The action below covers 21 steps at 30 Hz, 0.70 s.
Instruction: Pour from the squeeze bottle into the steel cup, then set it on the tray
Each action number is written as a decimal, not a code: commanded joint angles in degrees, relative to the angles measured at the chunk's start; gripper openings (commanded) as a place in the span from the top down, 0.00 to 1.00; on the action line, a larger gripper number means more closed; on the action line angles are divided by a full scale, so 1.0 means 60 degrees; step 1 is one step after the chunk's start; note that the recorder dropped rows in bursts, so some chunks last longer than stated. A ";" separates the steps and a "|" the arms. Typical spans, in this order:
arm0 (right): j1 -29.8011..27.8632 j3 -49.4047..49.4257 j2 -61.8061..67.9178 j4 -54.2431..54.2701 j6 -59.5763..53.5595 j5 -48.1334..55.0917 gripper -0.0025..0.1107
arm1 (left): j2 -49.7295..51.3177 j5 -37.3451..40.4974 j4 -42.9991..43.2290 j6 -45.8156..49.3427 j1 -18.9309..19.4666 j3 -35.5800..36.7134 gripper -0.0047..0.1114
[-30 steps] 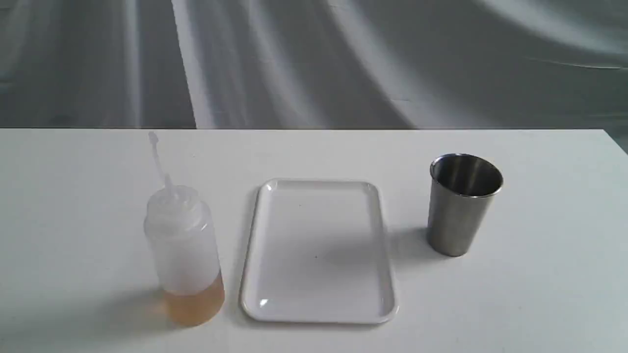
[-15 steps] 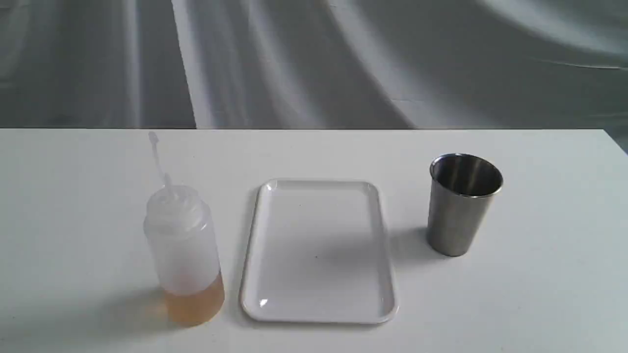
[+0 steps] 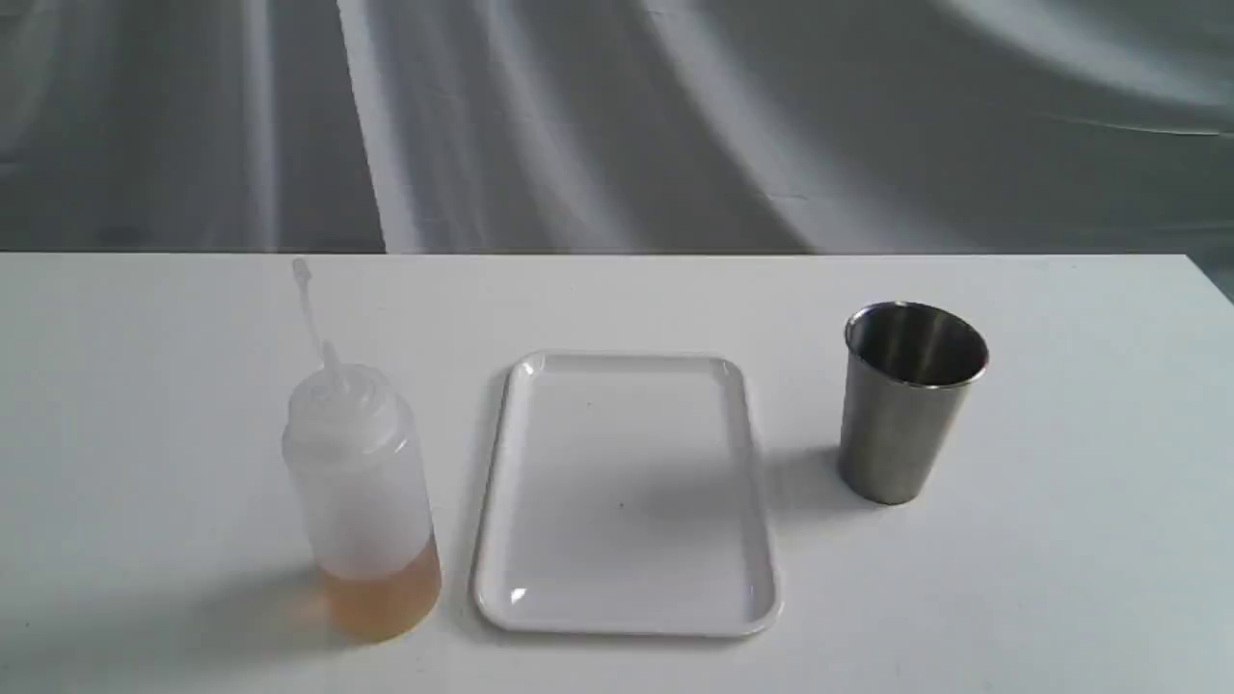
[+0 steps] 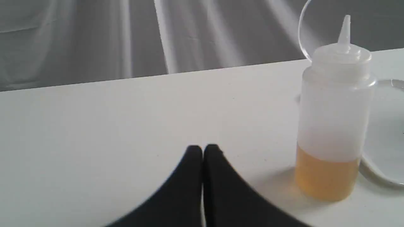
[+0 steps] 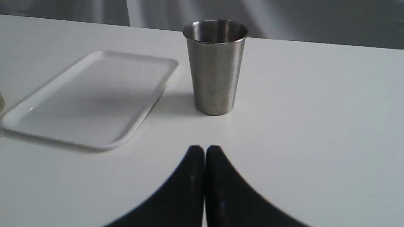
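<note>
Starting at the tips: left gripper (image 4: 203,148) and right gripper (image 5: 205,148) each pressed together, empty.

Risk: a glancing approach could topple the squeeze bottle (image 4: 334,113). It is tall and soft-walled, and the nozzle looks uncapped, so it would likely spill.

Bottle upright, just left of the tray (image 3: 627,482); translucent, amber liquid low. Steel cup (image 5: 215,66) upright to the tray's right.

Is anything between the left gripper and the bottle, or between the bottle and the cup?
Nothing blocks the left gripper from the bottle. Between bottle and cup lies only the low tray, probably easy to pass over.
</note>
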 commanded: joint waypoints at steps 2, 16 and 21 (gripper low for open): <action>-0.0068 -0.0287 -0.0047 0.0123 0.0049 0.0340 0.98 | -0.0024 -0.0066 -0.0006 -0.0026 -0.0055 0.0042 0.96; -0.0068 -0.3463 0.2610 -0.0456 0.0049 0.0842 0.98 | -0.0024 -0.0066 -0.0006 -0.0026 -0.0055 0.0042 0.96; -0.0068 -0.4647 0.3969 -0.0456 0.0067 0.0745 0.98 | -0.0024 -0.0066 -0.0006 -0.0026 -0.0055 0.0042 0.96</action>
